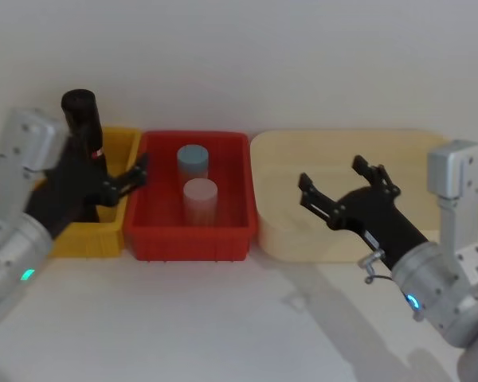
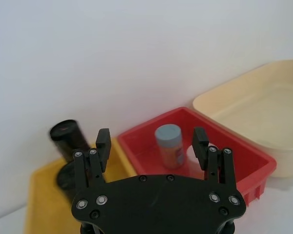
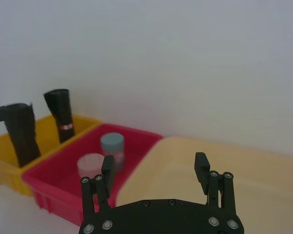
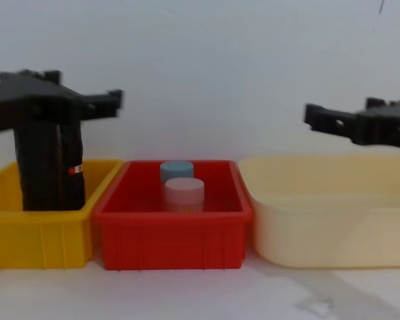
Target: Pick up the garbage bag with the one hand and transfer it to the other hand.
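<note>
The garbage bag [image 4: 37,167], a plain black roll, stands upright in the yellow bin [image 4: 40,233]; the right wrist view also shows the garbage bag [image 3: 20,136]. My left gripper [image 4: 87,90], on the green-ringed arm, is open level with the bag's top; whether it touches is unclear. From the head, the left gripper [image 1: 131,177] and its arm cover the bag. My right gripper [image 1: 331,173], on the blue-ringed arm, hangs open and empty over the cream tub [image 1: 342,143].
A second black roll with a red mark [image 1: 84,119] stands at the back of the yellow bin. The red bin [image 1: 191,239] in the middle holds a blue-lidded jar [image 1: 193,159] and a pink jar [image 1: 199,199]. A white wall rises behind the bins.
</note>
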`<state>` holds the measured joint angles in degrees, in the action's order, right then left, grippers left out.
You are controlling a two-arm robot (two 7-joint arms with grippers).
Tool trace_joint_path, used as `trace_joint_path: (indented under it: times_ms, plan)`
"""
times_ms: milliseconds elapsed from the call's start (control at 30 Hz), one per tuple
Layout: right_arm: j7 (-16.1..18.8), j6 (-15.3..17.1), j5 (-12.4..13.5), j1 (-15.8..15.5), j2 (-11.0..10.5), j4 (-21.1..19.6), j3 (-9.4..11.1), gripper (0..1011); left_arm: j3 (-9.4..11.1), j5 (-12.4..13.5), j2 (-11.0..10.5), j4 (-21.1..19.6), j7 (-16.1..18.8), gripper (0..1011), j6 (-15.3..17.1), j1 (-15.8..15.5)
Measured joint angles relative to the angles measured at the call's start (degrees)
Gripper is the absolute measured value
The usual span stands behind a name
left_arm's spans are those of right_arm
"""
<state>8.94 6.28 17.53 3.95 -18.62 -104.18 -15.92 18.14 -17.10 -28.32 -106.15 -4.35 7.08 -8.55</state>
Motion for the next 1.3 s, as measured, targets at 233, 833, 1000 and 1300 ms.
trace_joint_path:
  times_ms: [233, 833, 1000, 1300]
  plan:
    - [0.4, 3.9, -0.8, 3.9, 2.3, 0.6, -2.8, 1000, -7.8, -4.7, -4.7, -3.8, -3.2, 1001, 1.3, 5.0]
    - [2.6, 9.1, -3.6, 15.0, 8.6, 10.0, -9.2, 1000, -15.2, -11.0, -7.5, 0.5, -8.8, 1001, 1.3, 8.9]
    - [3.3, 9.9, -4.0, 16.6, 9.1, 11.5, -10.0, 1000, -14.4, -11.9, -6.5, 3.4, -10.3, 1001, 1.2, 7.2]
    - [4.6, 11.0, -4.7, 18.4, 9.6, 13.2, -10.7, 1000, -12.4, -12.2, -4.0, 8.5, -11.5, 1001, 1.3, 3.3]
